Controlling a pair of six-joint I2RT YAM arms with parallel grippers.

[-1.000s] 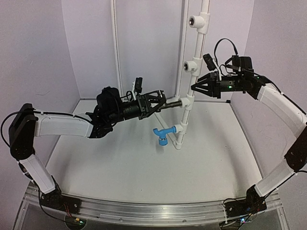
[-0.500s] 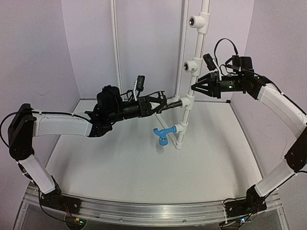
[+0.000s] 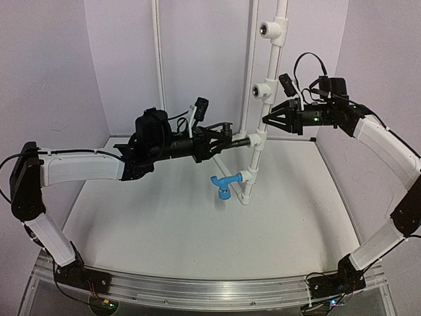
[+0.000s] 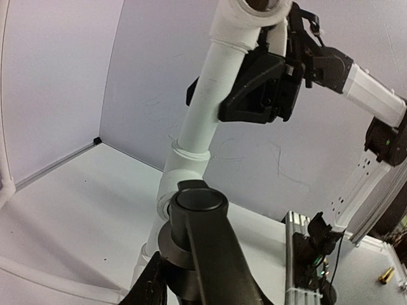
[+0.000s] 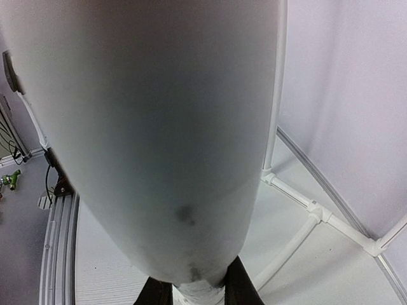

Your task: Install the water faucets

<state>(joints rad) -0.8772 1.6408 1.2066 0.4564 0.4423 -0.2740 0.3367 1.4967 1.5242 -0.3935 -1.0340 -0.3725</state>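
Note:
The black water faucet (image 3: 231, 141) lies level at the middle tee fitting (image 3: 257, 139) of the upright white pipe (image 3: 268, 72), its end against the socket. My left gripper (image 3: 222, 141) is shut on it from the left. In the left wrist view the black faucet (image 4: 205, 244) fills the lower centre, against the tee socket (image 4: 166, 202). The blue water faucet (image 3: 223, 182) sits in the lower tee fitting (image 3: 247, 176), its spout pointing left and curving up. My right gripper (image 3: 266, 120) is shut on the pipe (image 5: 159, 127) just above the middle tee, its fingers (image 5: 244, 287) on either side.
Two more tee fittings (image 3: 263, 89) sit higher on the pipe with empty round sockets. A thin white pipe frame (image 3: 158, 59) runs along the back walls and the floor (image 5: 318, 213). The aluminium rail (image 3: 197, 291) with both arm bases borders the near edge.
My left wrist has rolled about its own axis with the black faucet in its grip, and has edged slightly toward the pipe. The right arm and the blue faucet have not moved.

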